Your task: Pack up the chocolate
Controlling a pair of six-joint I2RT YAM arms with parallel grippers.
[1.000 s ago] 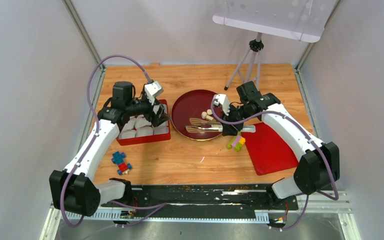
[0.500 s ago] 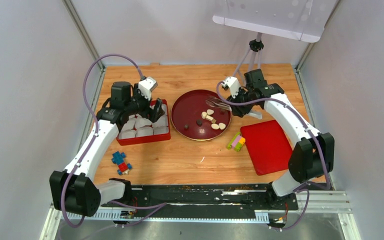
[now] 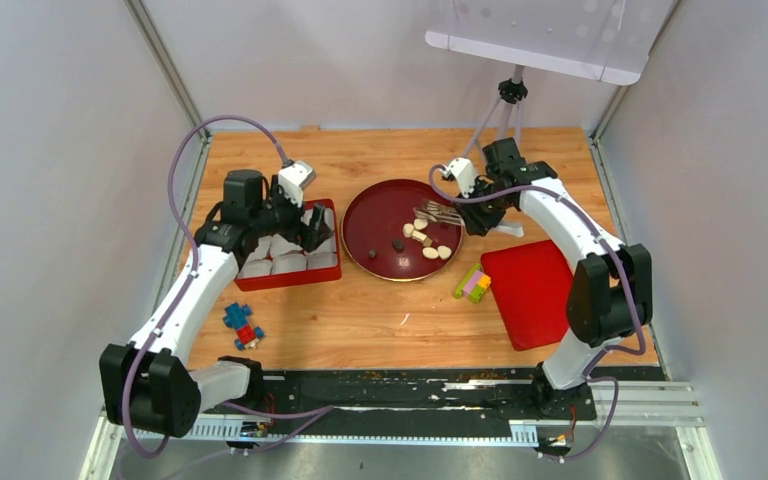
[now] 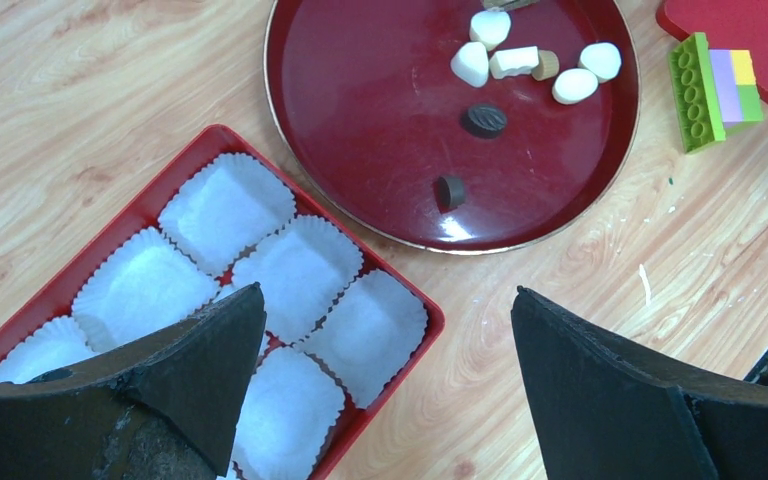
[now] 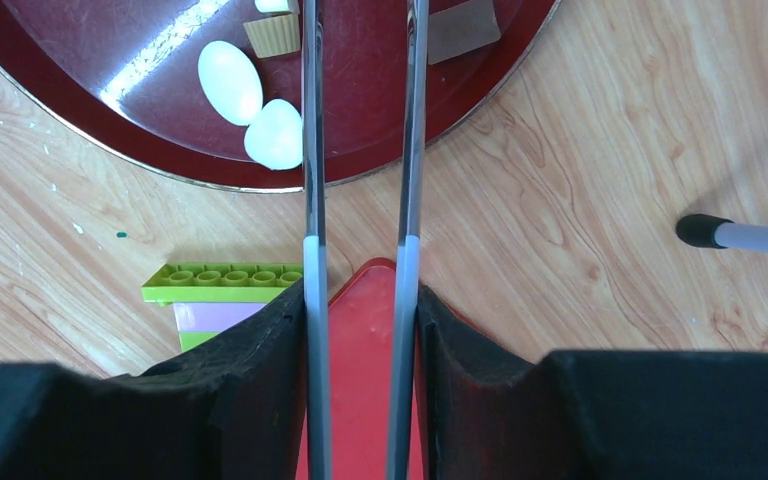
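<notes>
The chocolate lies on a dark red plate (image 3: 365,225): several cream pieces (image 3: 425,238) and two dark brown ones (image 3: 397,243). In the left wrist view the cream pieces (image 4: 470,63) cluster at the plate's far side and the dark lumps (image 4: 484,119) sit nearer. My right gripper (image 3: 470,215) is shut on metal tongs (image 5: 312,150), whose two arms reach over the plate rim beside two cream pieces (image 5: 230,82). My left gripper (image 4: 388,292) hangs open over the corner of a red box (image 4: 210,132) lined with white paper cups.
A red lid (image 3: 535,295) lies right of the plate, with a green and purple toy block (image 3: 473,283) at its back-left corner. Another block cluster (image 3: 243,325) sits in front of the red box. A tripod (image 3: 500,120) stands at the back right.
My right gripper has swung the tongs from lying across the plate up to its back right edge, uncovering the chocolate. The left gripper drew back slightly over the box.
</notes>
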